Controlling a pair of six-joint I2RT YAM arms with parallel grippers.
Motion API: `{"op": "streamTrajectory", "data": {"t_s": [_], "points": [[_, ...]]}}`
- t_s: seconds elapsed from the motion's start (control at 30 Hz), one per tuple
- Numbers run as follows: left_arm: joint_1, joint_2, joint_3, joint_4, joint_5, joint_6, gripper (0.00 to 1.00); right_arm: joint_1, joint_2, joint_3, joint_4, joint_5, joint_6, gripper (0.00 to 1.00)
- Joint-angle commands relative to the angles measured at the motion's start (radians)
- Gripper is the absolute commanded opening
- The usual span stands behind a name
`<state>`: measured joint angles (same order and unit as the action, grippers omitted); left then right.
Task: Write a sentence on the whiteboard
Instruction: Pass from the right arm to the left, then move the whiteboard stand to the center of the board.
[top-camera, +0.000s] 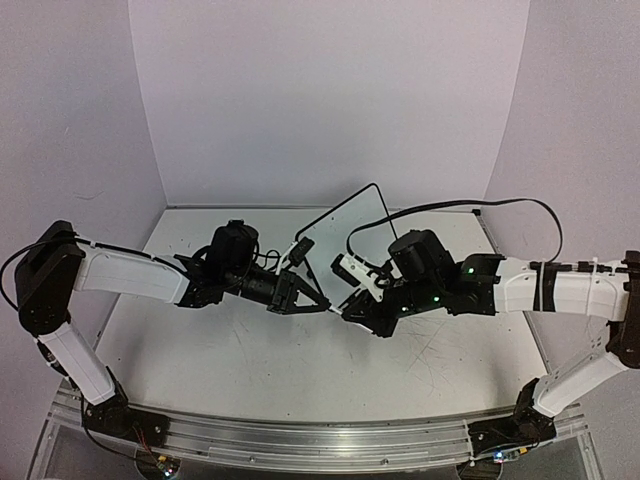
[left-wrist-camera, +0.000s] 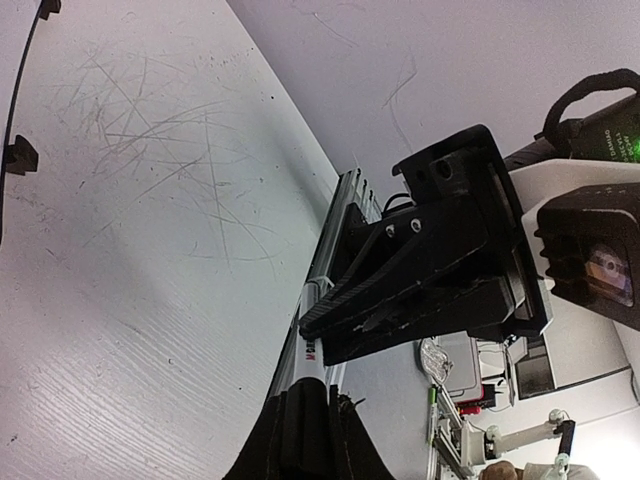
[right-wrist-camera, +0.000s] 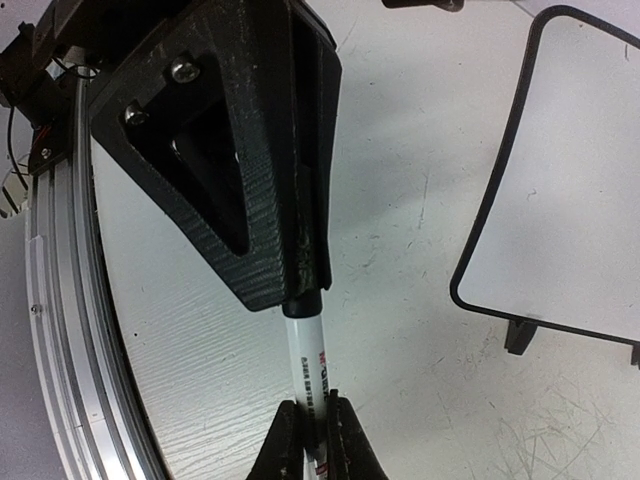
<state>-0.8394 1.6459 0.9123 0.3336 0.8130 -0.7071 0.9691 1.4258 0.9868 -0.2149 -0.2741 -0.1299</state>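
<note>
Two arms meet over the middle of your counter (top-camera: 230, 360). Each reaches inward from its own side with the forearm held low and close to level, and the wrists are turned towards one another.

Your left pincer (left-wrist-camera: 305, 425) and your right pincer (right-wrist-camera: 312, 432) face each other tip to tip, with a single marker (right-wrist-camera: 308, 365) running between them. In the right wrist view, your right pincer is clenched on the white barrel, near the red print. The barrel's black end disappears under the broad black finger of the left one. In the left wrist view, your left pincer is clenched on that same marker. A short stretch of white barrel shows just past its tips before the right pincer's fingers cover it. So both arms grasp the marker at once, one at each end, above the scratched counter and not far in from the metal rail (top-camera: 300, 440) at its near edge.

The whiteboard (top-camera: 345, 225) sits just beyond the two pincers, towards the far side of the counter and turned at a slant to its edges. Neither arm touches it. From the right wrist you see its white face, its thin black frame with a rounded corner, and its small black feet (right-wrist-camera: 520, 335) jutting from the nearer edge. It does not lie flat but leans.
</note>
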Motion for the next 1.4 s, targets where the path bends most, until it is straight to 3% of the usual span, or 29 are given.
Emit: {"op": "streamTrajectory", "data": {"t_s": [0.0, 0.27, 0.3, 0.33, 0.47, 0.5, 0.63, 0.77, 0.87, 1.0, 1.1, 1.37], "points": [[0.002, -0.009, 0.035, 0.011, -0.013, 0.009, 0.1, -0.003, -0.018, 0.001, 0.022, 0.006, 0.021, 0.0], [0.002, -0.015, 0.024, 0.012, -0.039, 0.004, 0.02, -0.004, 0.0, 0.003, 0.035, 0.026, 0.049, 0.0], [0.002, -0.016, 0.02, 0.012, -0.04, 0.003, 0.01, -0.004, 0.001, 0.001, 0.04, 0.041, 0.062, 0.04], [0.002, -0.016, 0.017, 0.011, -0.042, 0.003, 0.01, -0.004, 0.002, 0.0, 0.044, 0.056, 0.075, 0.1], [0.005, -0.023, -0.003, 0.007, -0.062, 0.006, 0.0, -0.003, 0.011, -0.005, 0.063, 0.099, 0.128, 0.63], [0.008, -0.027, -0.01, 0.003, -0.069, 0.007, 0.0, -0.004, 0.009, -0.011, 0.075, 0.096, 0.161, 0.69], [0.049, -0.066, -0.048, -0.05, -0.131, 0.02, 0.0, -0.009, -0.028, -0.048, 0.122, 0.151, 0.229, 0.79], [0.075, -0.165, -0.021, -0.37, -0.299, 0.166, 0.0, -0.073, -0.04, -0.072, 0.116, 0.3, 0.307, 0.82], [0.089, -0.265, -0.009, -0.57, -0.412, 0.25, 0.0, -0.153, -0.011, -0.08, 0.115, 0.322, 0.336, 0.81], [0.106, -0.425, -0.008, -0.74, -0.509, 0.275, 0.0, -0.184, 0.161, -0.006, 0.099, 0.334, 0.261, 0.76], [0.11, -0.503, -0.002, -0.827, -0.582, 0.267, 0.0, -0.185, 0.28, 0.068, 0.086, 0.347, 0.198, 0.72], [0.115, -0.687, 0.016, -0.851, -0.848, 0.201, 0.0, -0.185, 0.495, 0.194, 0.122, 0.321, 0.162, 0.56]]}}
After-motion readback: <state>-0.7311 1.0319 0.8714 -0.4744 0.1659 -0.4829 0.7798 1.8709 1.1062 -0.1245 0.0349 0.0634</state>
